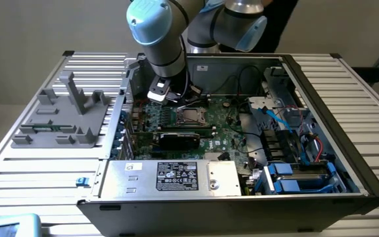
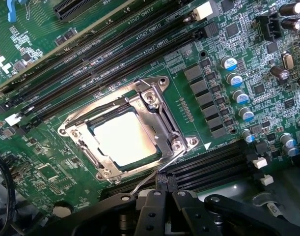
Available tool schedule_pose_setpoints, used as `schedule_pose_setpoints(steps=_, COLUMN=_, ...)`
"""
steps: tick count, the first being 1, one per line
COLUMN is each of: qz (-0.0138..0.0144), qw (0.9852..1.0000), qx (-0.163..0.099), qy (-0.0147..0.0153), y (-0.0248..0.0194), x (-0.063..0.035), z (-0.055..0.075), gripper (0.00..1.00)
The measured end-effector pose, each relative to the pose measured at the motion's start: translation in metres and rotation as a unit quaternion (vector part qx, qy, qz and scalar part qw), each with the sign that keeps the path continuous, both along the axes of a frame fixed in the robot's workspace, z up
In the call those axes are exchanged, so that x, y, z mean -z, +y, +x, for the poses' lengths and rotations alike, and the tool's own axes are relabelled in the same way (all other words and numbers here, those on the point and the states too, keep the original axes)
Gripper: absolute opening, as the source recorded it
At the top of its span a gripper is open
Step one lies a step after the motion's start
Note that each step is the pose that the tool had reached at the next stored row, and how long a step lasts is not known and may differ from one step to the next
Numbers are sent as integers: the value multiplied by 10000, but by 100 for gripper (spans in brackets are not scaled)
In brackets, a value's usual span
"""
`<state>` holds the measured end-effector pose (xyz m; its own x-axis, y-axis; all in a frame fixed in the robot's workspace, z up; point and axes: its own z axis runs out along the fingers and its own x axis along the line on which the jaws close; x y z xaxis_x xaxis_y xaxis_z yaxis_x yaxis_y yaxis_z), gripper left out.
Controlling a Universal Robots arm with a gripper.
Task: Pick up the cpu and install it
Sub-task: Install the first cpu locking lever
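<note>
Arm: down inside the open computer case (image 1: 321, 84), wrist bent over the green motherboard (image 1: 229, 133).
Gripper (image 2: 165, 197): hovering just beside the socket, black fingers (image 2: 152, 206) pressed together, nothing between them.
Cpu (image 2: 122, 137): there it is, lying flat in the socket with its silver-beige top facing up, apart from the gripper.
Socket frame (image 2: 162, 105): metal bracket bordering the chip on every side, screws at its corners.
Lever (image 2: 152, 177): thin wire rod running from the frame's corner toward the gripper; whether its tip touches the gripper is hard to say from here.
Memory slots (image 2: 115, 44): long black rows on two opposite sides of the socket.
Capacitors (image 2: 236, 80): a row of blue-topped cans near the socket.
Black card (image 1: 179, 139): seated in the board, between the socket and the silver box (image 1: 176, 177).
Silver box: black label on top, at the case's near edge.
Grey fixture (image 1: 64, 113): on the slatted table (image 1: 45, 173) at the exterior view's left, right beside the case.
</note>
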<state>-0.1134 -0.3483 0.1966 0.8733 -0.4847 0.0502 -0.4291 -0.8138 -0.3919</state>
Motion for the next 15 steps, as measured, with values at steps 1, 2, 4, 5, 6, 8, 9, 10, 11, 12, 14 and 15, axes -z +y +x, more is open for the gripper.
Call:
schedule_pose_setpoints(steps=1, qz=0, qw=10000, qx=0, qy=0, y=0, x=0, z=1, gripper=11)
schedule_pose_setpoints(steps=2, qz=0, qw=10000, qx=0, qy=1, y=-1, x=0, z=1, gripper=11)
schedule_pose_setpoints(steps=4, qz=0, qw=10000, qx=0, qy=2, y=-1, x=1, z=1, gripper=11)
schedule_pose_setpoints(steps=5, qz=1, qw=10000, qx=0, qy=1, y=-1, x=1, z=1, gripper=11)
schedule_pose_setpoints(steps=6, qz=0, qw=10000, qx=0, qy=2, y=-1, x=1, z=1, gripper=11)
schedule_pose_setpoints(steps=8, qz=0, qw=10000, qx=0, qy=2, y=-1, x=0, z=1, gripper=11)
schedule_pose_setpoints(steps=9, qz=0, qw=10000, qx=-1, qy=3, y=-2, x=1, z=3, gripper=11)
schedule_pose_setpoints(steps=10, qz=-1, qw=10000, qx=-1, qy=4, y=-2, x=0, z=7, gripper=11)
schedule_pose_setpoints(steps=11, qz=-1, qw=10000, qx=0, qy=3, y=-3, x=1, z=13, gripper=11)
schedule_pose_setpoints(steps=12, qz=0, qw=10000, qx=0, qy=2, y=-3, x=1, z=19, gripper=11)
schedule_pose_setpoints(steps=14, qz=1, qw=10000, qx=0, qy=2, y=-6, x=1, z=28, gripper=11)
schedule_pose_setpoints(steps=15, qz=1, qw=10000, qx=1, qy=1, y=-7, x=2, z=29, gripper=11)
